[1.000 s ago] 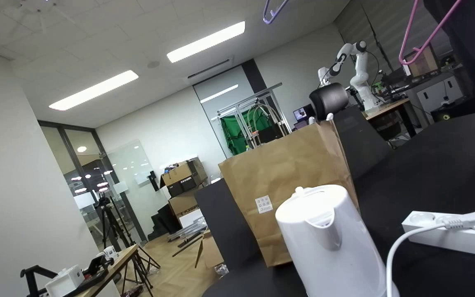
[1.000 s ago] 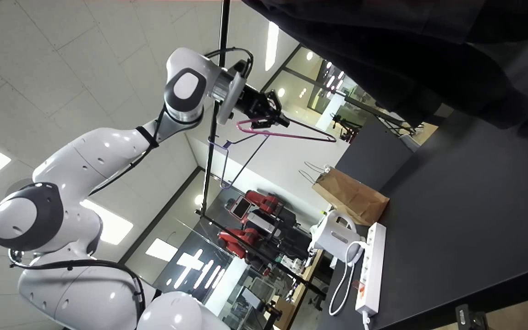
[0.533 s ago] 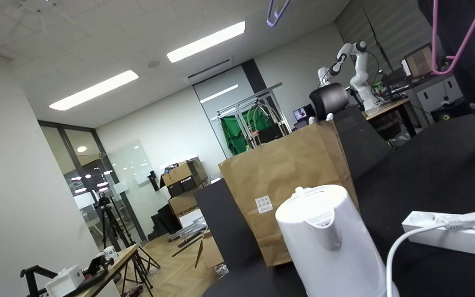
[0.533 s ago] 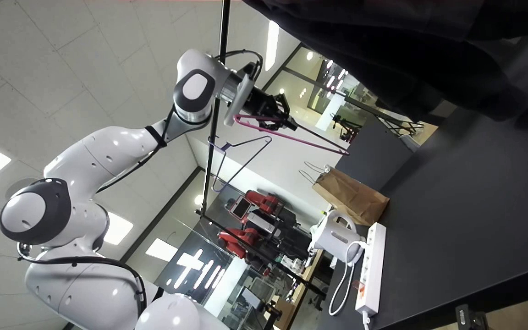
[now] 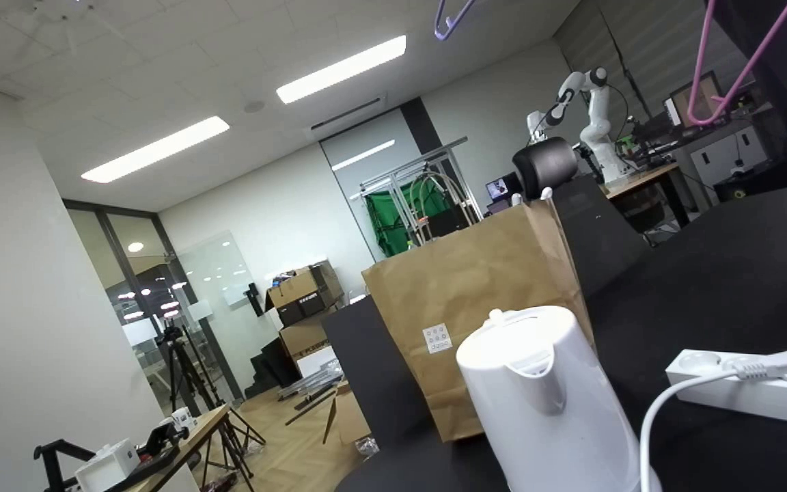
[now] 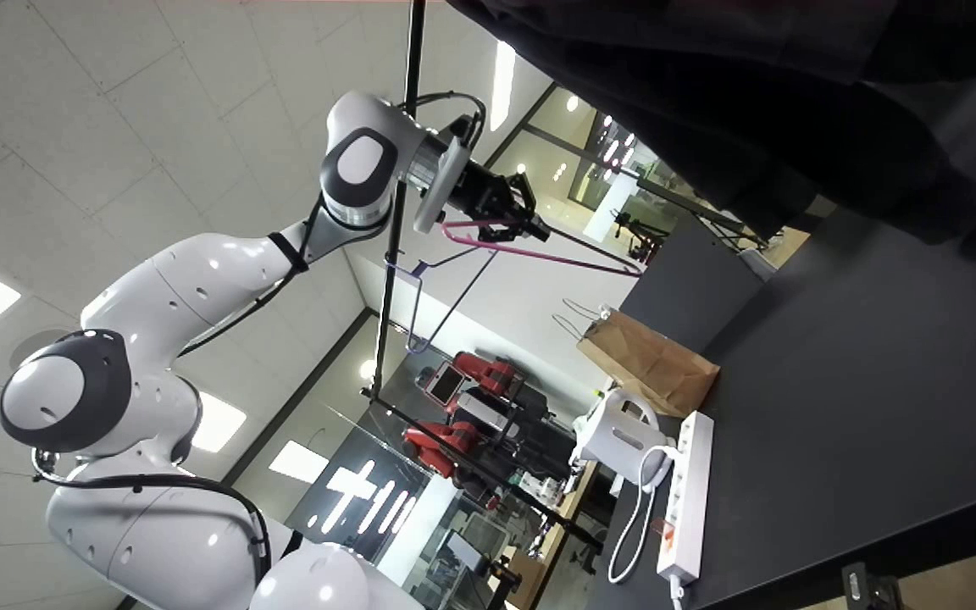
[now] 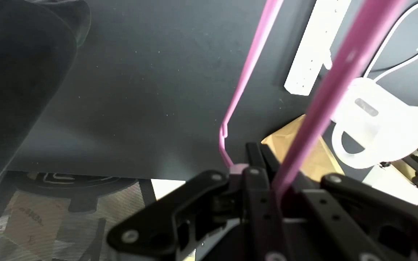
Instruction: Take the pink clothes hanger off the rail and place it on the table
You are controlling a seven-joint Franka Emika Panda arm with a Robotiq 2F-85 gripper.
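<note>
Wrist view: pink hanger (image 7: 334,88) cut off at top

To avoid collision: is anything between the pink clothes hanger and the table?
Nothing visible stands between the pink clothes hanger and the table; the wrist view shows the power strip, electric kettle and paper bag right, dark fabric left.

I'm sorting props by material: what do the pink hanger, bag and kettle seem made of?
Pink hanger: satin plastic or coated metal; the faint highlight fits both.
Bag: likely matte brown paper, by its creases.
Kettle: probably softly glossy white plastic; pale sheen, moulded spout.
</note>
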